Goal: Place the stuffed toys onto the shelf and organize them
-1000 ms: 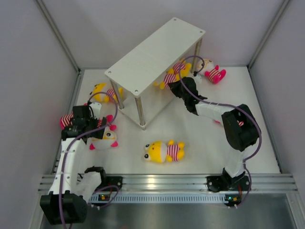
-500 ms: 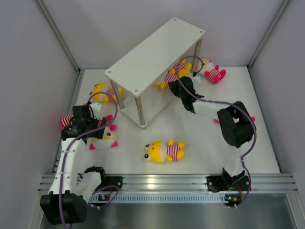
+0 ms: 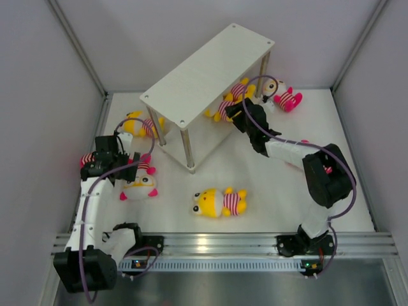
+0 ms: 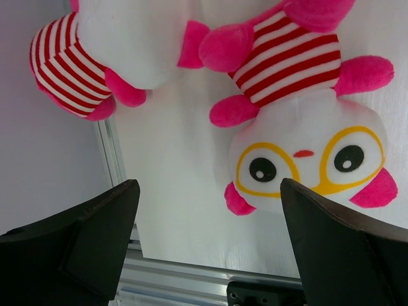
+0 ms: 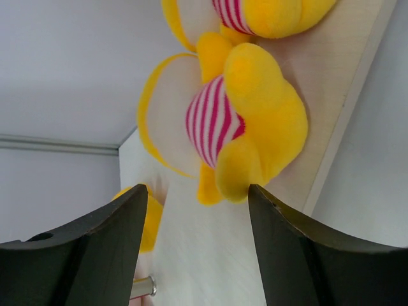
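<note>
Left gripper (image 4: 209, 191) wide open, empty; glasses doll (image 4: 299, 127) lies just ahead, head nearest, body pointing away. Right gripper (image 5: 197, 191) parted, holding nothing.

Pale grey walls (image 3: 159, 32) close the cell at 9, 12 and 3 o'clock — thin metal struts (image 3: 77, 44) in the far corners. White tabletop (image 3: 274, 185); an aluminium rail (image 3: 217, 242) runs along 6 o'clock.

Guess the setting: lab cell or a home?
Probably a lab robot cell: blank grey walls box in a white table, an aluminium rail carries two arms, and stuffed toys lie around a shelf.
</note>
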`<state>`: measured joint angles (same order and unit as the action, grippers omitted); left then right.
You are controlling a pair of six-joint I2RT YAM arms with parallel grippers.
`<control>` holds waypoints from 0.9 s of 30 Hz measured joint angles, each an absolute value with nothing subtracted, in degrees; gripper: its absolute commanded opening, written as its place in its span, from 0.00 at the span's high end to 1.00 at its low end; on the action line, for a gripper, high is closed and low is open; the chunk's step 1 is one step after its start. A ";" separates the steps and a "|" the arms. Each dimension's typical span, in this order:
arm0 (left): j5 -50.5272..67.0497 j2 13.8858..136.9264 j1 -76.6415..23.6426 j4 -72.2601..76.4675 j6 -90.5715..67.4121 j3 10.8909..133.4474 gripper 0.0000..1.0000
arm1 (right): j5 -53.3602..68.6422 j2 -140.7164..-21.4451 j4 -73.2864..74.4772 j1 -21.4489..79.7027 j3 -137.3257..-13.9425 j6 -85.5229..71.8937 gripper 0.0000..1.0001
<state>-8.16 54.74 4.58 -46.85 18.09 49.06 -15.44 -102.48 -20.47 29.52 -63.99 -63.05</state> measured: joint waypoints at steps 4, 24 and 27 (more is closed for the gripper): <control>-6.55 58.06 6.74 -47.11 17.74 54.76 0.12 | -13.85 -98.78 -21.52 29.52 -62.48 -61.12 0.34; 0.43 88.68 8.43 -37.28 12.47 77.47 0.07 | -9.56 -78.22 -21.58 29.52 -55.44 -45.71 0.32; 0.95 94.61 8.43 -34.04 10.94 81.01 0.06 | -9.58 -76.47 -21.34 29.52 -54.72 -43.72 0.32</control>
